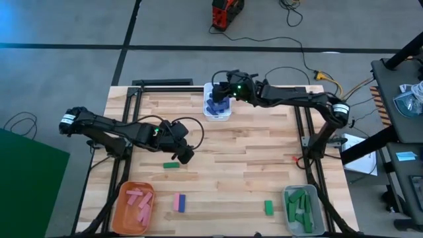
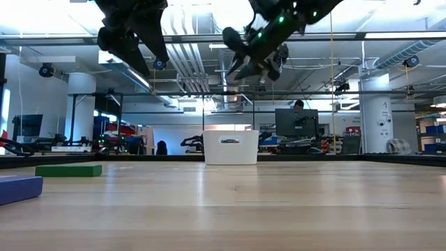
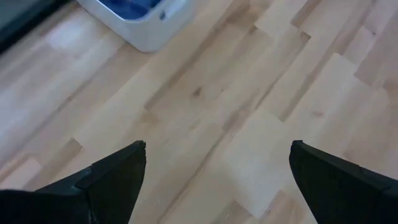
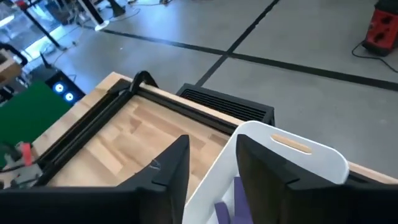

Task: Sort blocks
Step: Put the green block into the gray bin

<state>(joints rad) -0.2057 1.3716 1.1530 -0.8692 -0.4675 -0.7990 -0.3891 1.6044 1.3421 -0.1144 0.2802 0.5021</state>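
Currently, most blocks are sitting in bins: dark blue ones in the white bin (image 1: 217, 114) at the upper centre of the high view, pink ones in the orange bin (image 1: 125, 211) at lower left, green ones in the grey bin (image 1: 317, 206) at lower right. Four are lying loose on the surface (image 1: 251, 158): a green block (image 1: 171, 165) left of centre, a pink block (image 1: 176, 202) and a blue block (image 1: 182, 203) touching side by side lower down, and another green block (image 1: 269, 207) near the grey bin. The left gripper (image 1: 184, 155) is hovering just beside the first green block, fingers spread wide. The right gripper (image 1: 221, 94) is hanging over the white bin, fingers slightly parted and holding nothing.
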